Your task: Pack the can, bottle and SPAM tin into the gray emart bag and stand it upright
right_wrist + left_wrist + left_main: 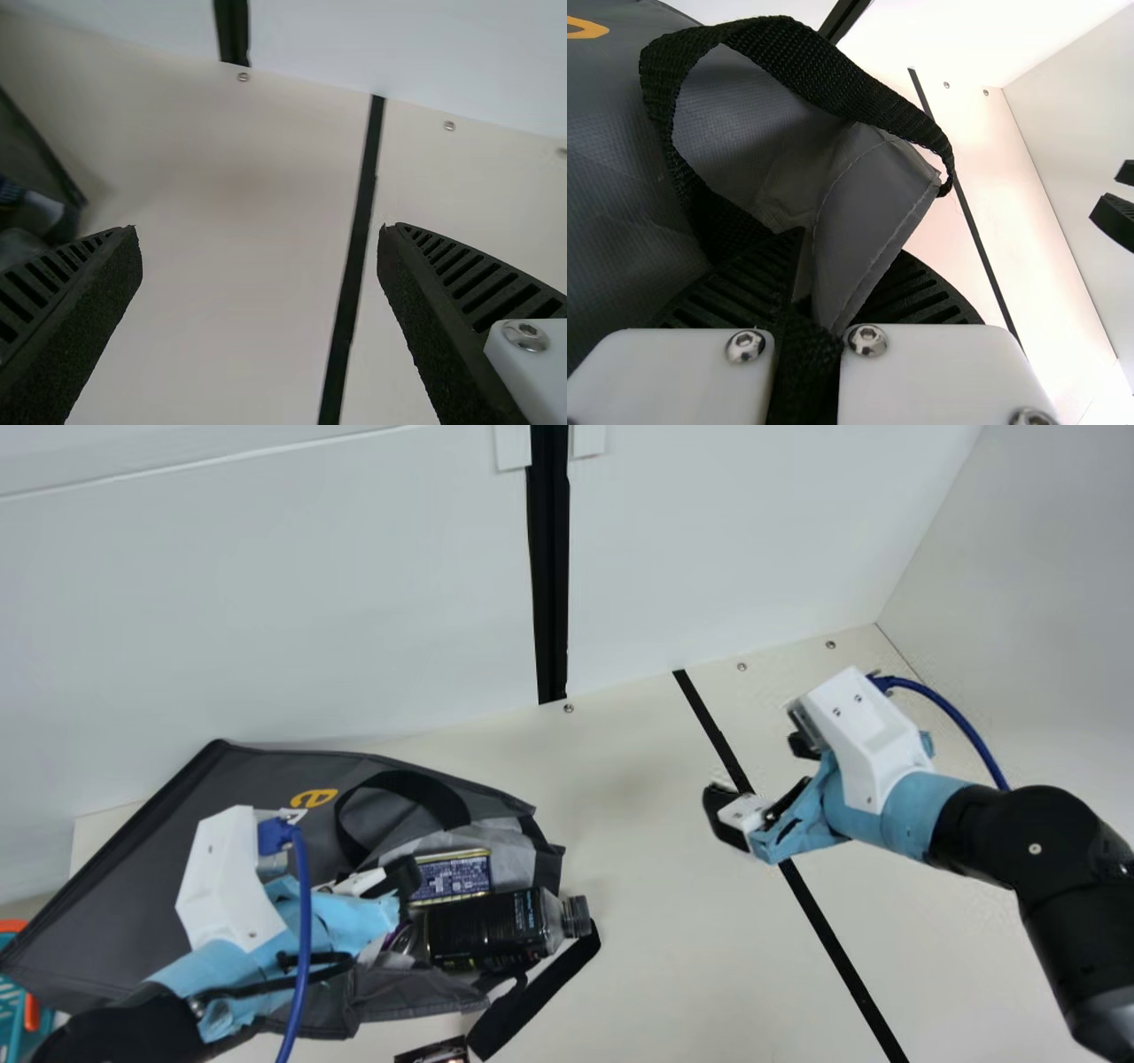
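Observation:
The gray emart bag lies on its side at the left of the main view, its mouth facing right. In the mouth lie the SPAM tin and the dark bottle, whose cap sticks out past the rim. A shiny round end, perhaps the can, is partly hidden behind my left arm. My left gripper is at the bag's opening; the left wrist view has that gripper shut on the bag's gray edge beside a black strap. My right gripper, seen as the gripper in its wrist view, stands open, holding nothing.
A teal and orange object is at the left edge. A small dark item lies at the bottom edge, near the bag's lower strap. White walls rise behind the table and at the right. Black tape crosses the table.

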